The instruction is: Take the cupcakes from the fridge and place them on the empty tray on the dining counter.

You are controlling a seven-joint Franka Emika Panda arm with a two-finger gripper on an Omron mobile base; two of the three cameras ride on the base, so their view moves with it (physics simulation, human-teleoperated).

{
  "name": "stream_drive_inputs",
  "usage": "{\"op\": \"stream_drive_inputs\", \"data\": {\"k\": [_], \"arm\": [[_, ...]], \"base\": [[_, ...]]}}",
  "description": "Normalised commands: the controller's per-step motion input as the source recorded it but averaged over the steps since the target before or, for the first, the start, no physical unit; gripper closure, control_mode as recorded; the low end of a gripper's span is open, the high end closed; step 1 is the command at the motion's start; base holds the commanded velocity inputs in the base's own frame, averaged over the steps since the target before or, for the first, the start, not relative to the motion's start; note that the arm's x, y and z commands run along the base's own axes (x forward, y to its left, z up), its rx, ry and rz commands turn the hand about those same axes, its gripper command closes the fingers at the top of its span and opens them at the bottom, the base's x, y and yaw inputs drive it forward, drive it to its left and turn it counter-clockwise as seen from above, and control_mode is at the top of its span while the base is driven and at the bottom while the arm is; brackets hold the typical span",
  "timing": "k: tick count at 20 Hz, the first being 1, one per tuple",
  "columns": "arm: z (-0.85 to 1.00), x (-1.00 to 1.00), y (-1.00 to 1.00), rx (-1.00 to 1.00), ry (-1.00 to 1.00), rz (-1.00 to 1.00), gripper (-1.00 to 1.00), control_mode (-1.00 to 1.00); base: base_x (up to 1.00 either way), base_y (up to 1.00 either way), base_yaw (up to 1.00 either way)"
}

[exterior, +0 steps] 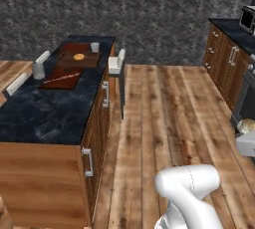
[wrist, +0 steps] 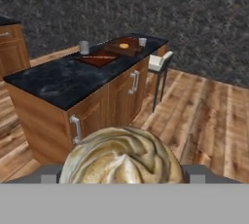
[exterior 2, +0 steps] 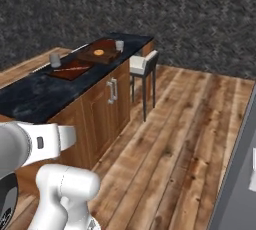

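**Cupcake being carried toward the dining counter**

Wooden flooring is being shown between the base and the dining counter (exterior: pixel 45 113), which is standing well apart from the arm; going left to right along its dark top, a grey cup (exterior: pixel 38 70), the tray (exterior: pixel 61 79) and a wooden board (exterior: pixel 77 56) are being seen at the far end; one cupcake (wrist: pixel 121 158) is being held just ahead of the hand camera, the gripper (wrist: pixel 121 172) spread wide around it, fingers flanking its sides; the carrying step is judged to be under way; next, a closer approach and a lowering over the tray are being called for.
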Motion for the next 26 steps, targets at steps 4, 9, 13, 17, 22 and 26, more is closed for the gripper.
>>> {"op": "stream_drive_inputs", "data": {"k": [4, 9, 13, 17, 22, 26], "arm": [[0.00, 0.00, 0.00, 0.00, 0.00, 0.00, 1.00, 1.00], [0.00, 0.00, 0.00, 0.00, 0.00, 0.00, 1.00, 1.00], [0.00, 0.00, 0.00, 0.00, 0.00, 0.00, 1.00, 1.00], [0.00, 0.00, 0.00, 0.00, 0.00, 0.00, 1.00, 1.00], [0.00, 0.00, 0.00, 0.00, 0.00, 0.00, 1.00, 1.00], [0.00, 0.00, 0.00, 0.00, 0.00, 0.00, 1.00, 1.00]], "base": [[0.15, 0.23, 0.19], [0.18, 0.50, 0.09], [0.31, 0.92, 0.04], [0.45, 1.00, 0.00], [0.60, 1.00, 0.00], [0.73, 1.00, 0.00]]}}
